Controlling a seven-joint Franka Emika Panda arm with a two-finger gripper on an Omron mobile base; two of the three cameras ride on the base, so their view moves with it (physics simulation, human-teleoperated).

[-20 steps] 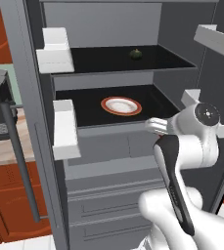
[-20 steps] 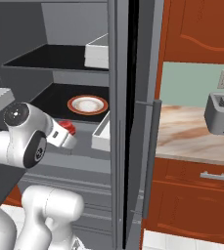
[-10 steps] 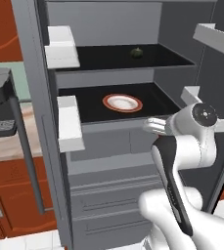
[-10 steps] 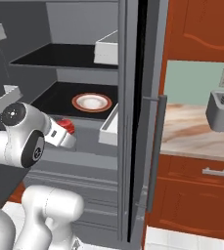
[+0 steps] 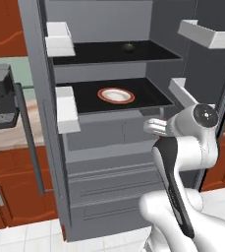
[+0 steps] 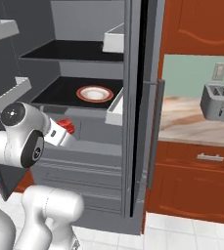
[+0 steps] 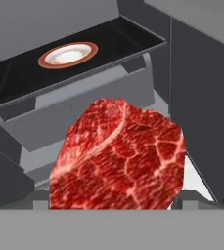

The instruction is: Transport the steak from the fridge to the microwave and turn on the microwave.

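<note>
Fridge [image 5: 45, 147] stands open, doors swung wide. End effector [image 6: 67, 128] holds the steak [image 7: 118, 156] out in front of the fridge, below the front edge of the lower black shelf [image 5: 148, 96], clear of it. Plate [image 5: 116, 95] with red-brown rim sits mid-shelf, bare. Small dark round item [image 5: 128, 47] sits on the upper shelf [image 5: 84, 55]. Toaster [image 6: 216, 101] on worktop [image 6: 191, 122] to the right.

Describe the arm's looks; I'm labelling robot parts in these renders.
The arm is glossy white with rounded, bulbous links, a dark grey disc capping a joint, and a black strip along one link. The gripper end is a white cylinder. No cables show.
</note>
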